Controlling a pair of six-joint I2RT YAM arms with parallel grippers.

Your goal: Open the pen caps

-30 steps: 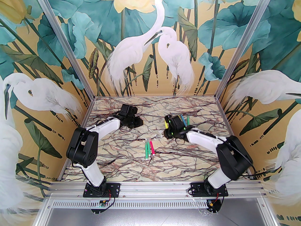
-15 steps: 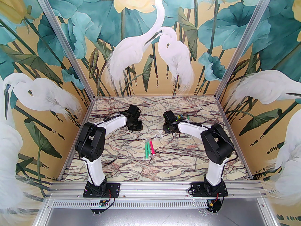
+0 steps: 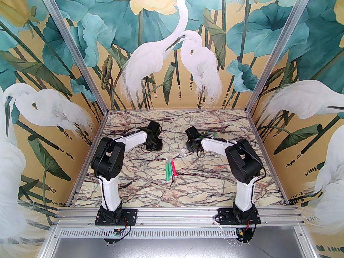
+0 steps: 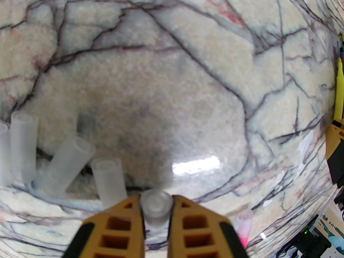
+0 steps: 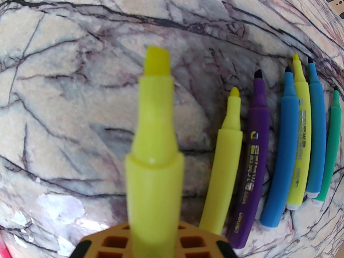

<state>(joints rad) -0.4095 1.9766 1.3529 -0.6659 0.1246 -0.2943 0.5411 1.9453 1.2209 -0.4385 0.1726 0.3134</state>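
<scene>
Heron-and-lotus wallpaper (image 3: 172, 50) covers the three walls around a marble-patterned bench (image 3: 139, 189). Both arms reach out over the middle of the bench, their tips low and well apart from each other.

From the left wrist, the left end effector (image 4: 156, 199) is closed on a clear pen cap (image 4: 156, 210). Its orange fingers (image 4: 121, 224) press the cap from both sides, and the cap's round end points away from the wrist. Several loose caps (image 4: 67, 161) lie in a cluster on the bench to the left in that view. The nearest of them is just beside the left finger, and another leans at an angle. Low on the right of the same view lies a pink pen (image 4: 245, 226) with a clear cap over its end.

From the right wrist, the right end effector (image 5: 154, 234) is clamped on a yellow pen (image 5: 153, 144). This pen has no cap, and its bare chisel tip points away from the wrist, above the bench. To the right of it a row of pens (image 5: 280, 157) lies side by side on the bench, all uncapped with their tips bare. In order they are yellow, purple, blue, yellow, blue and green, and most touch their neighbours.

From above, three more pens (image 3: 170, 169), two green and one pink, lie together near the bench's centre, nearer either end effector than the arm bases.
</scene>
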